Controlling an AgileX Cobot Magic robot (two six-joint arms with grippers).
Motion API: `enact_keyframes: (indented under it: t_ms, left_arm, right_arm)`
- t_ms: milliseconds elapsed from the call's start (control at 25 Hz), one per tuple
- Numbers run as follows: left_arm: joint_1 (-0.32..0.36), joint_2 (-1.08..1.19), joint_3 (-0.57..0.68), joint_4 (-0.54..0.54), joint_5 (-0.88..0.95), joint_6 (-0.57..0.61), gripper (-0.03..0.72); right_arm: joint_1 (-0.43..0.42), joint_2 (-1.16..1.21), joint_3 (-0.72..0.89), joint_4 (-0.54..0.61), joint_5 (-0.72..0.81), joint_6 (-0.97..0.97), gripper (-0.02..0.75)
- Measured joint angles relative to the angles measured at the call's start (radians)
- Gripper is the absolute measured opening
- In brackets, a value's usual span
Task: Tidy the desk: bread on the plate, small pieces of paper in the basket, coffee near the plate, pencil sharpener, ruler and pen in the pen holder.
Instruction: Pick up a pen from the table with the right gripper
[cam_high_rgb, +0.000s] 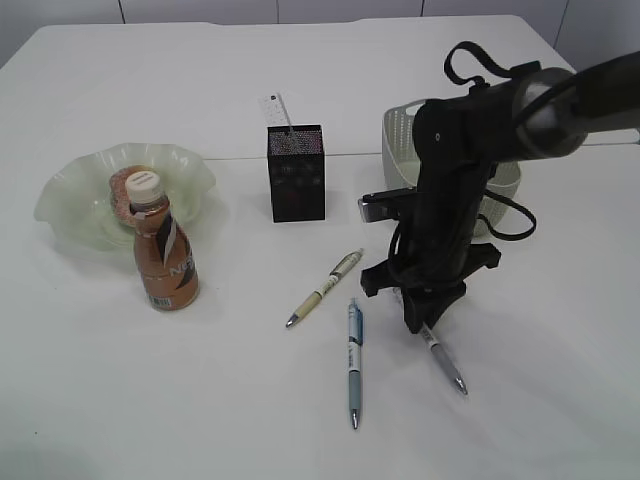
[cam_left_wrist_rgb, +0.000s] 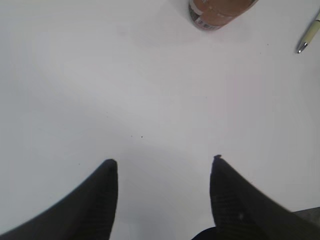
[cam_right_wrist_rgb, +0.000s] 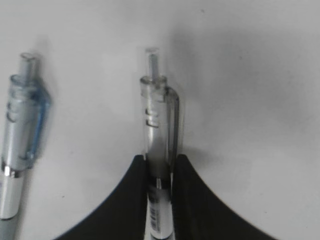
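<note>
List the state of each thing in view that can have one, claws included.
Brown plastic coffee bottle: upright, white cap on.
Black mesh pen holder: upright, clear ruler standing inside.
Clear grey-clip pen: lying on the desk, pinched.
Blue-clip pen: lying loose.
Cream pen: lying loose.
Right claw: shut on the grey-clip pen.
Left claw: open, empty.

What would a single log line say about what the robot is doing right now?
right gripper: shut on grey pen, pen lying on desk | left gripper: open, empty | two other pens loose | ruler in pen holder

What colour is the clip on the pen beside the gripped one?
Translucent blue clip, clearest in the right wrist view.
</note>
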Motion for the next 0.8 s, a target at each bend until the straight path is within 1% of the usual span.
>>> enact_keyframes:
  t_ms: [120, 320, 480, 560, 680, 800]
  left_arm:
    - [0.000, 0.000, 0.000, -0.002, 0.000, 0.000, 0.430]
    - [0.000, 0.000, 0.000, -0.005, 0.000, 0.000, 0.409]
    - [0.000, 0.000, 0.000, -0.006, -0.002, 0.000, 0.384]
    - [0.000, 0.000, 0.000, -0.006, -0.004, 0.000, 0.374]
    - [0.000, 0.000, 0.000, -0.006, -0.004, 0.000, 0.370]
    - [0.000, 0.000, 0.000, -0.007, -0.004, 0.000, 0.370]
  right_arm:
    - [0.000, -0.027, 0.000, 0.026, 0.000, -0.031, 0.081]
    - [0.000, -0.081, -0.002, 0.036, -0.002, -0.094, 0.080]
    - [-0.009, -0.111, -0.073, 0.105, -0.002, -0.144, 0.080]
    - [-0.024, -0.113, -0.127, 0.184, -0.007, -0.182, 0.078]
    - [-0.064, -0.113, -0.204, 0.362, -0.033, -0.270, 0.078]
    - [-0.108, -0.115, -0.247, 0.555, -0.098, -0.359, 0.078]
